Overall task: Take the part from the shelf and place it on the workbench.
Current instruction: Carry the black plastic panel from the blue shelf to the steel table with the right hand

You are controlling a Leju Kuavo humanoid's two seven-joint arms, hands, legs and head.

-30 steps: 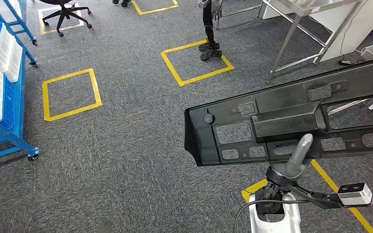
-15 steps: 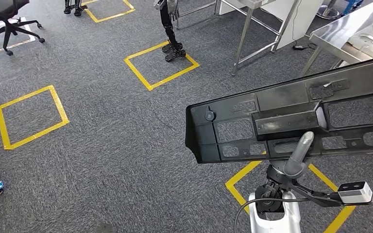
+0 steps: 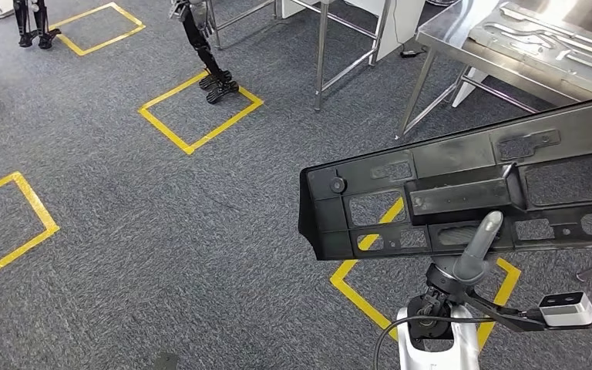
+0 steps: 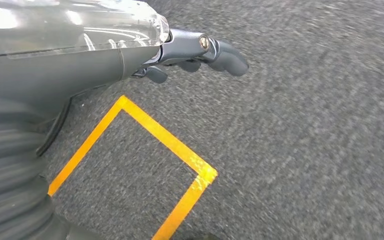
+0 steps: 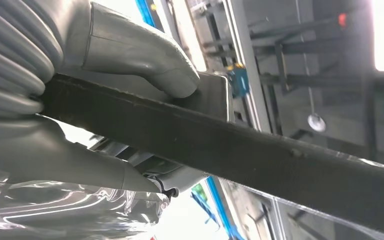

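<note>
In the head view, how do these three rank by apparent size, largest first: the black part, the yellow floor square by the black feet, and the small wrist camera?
1. Black part, held by the right hand; nearness to the camera enlarges it.
2. Yellow floor square, farther away, so possibly bigger in reality.
3. Wrist camera, clearly smallest.

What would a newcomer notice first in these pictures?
First the long black part, carried across the right of the head view by the right hand. Behind it, at upper right, stands the steel workbench. Yellow squares mark the grey carpet.
</note>
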